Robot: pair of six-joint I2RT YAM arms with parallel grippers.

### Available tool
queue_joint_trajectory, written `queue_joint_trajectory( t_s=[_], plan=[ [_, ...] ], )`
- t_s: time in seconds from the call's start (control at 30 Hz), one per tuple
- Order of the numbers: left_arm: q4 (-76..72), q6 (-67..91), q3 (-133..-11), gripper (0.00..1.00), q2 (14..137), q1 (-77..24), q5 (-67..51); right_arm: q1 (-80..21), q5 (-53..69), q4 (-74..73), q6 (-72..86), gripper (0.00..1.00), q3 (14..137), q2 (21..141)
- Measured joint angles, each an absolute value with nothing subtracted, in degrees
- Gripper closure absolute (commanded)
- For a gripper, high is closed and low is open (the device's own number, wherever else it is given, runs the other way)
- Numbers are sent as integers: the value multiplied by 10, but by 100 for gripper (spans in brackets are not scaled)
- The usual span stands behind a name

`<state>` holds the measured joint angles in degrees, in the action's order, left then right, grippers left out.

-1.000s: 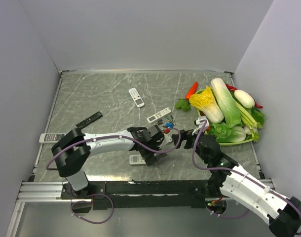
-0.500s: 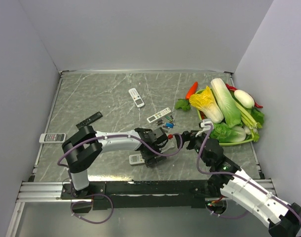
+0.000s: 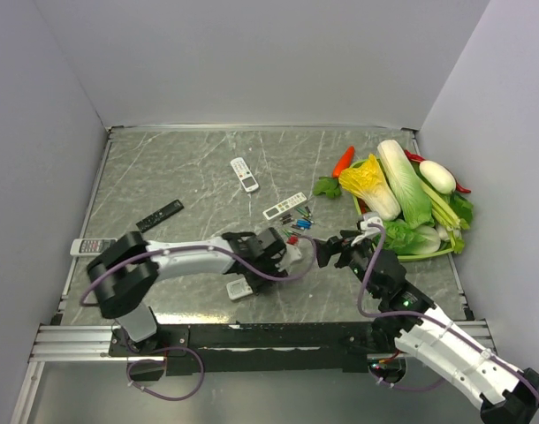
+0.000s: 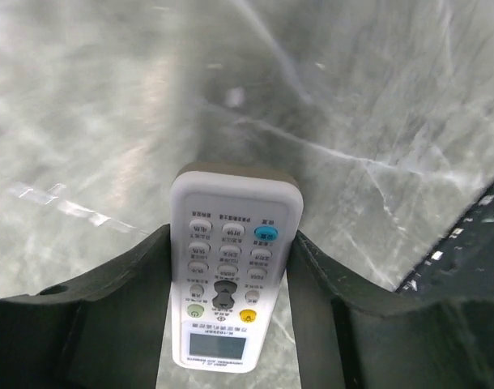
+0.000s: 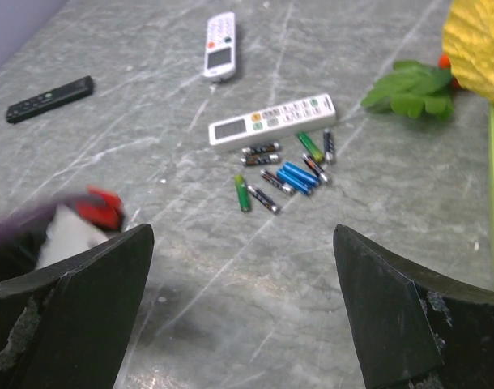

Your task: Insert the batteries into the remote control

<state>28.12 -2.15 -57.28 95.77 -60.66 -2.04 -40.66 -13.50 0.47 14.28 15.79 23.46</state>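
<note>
Barely begun, I'd say: low and left of centre in the overhead view, the left end effector (image 4: 231,237) pinches the remote control (image 4: 231,275) by its long sides, button face up, so its battery bay is out of sight and nothing looks loaded. A little to the right the batteries (image 5: 283,174) lie loose on the worktop (image 3: 181,168) just beside a slim white remote (image 5: 271,119), with the right end effector (image 5: 240,235) spread wide and empty, short of them. At the far right a green tray (image 3: 433,254) holds only vegetables (image 3: 402,185), with no cells that I can see.
</note>
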Motion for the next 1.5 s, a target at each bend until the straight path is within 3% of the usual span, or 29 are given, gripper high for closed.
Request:
queue_joint_trajectory(
  t_s=[0.23,0.5,0.73,1.17,1.3,1.5],
  plan=[
    [102,73,-419,99,723,-491,-111,-407,-55,11,91,0,192,236],
    [-131,194,-260,99,518,-414,-240,-407,151,92,76,0,224,338],
    [-296,277,-225,99,450,-410,-302,-427,284,256,139,0,208,475],
    [-462,357,-194,99,446,-409,-320,-479,379,491,214,1,206,635],
    [-493,371,-190,99,450,-408,-326,-489,394,528,219,14,206,658],
    [-528,382,-178,99,448,-407,-327,-490,417,565,229,48,214,676]
  ],
)
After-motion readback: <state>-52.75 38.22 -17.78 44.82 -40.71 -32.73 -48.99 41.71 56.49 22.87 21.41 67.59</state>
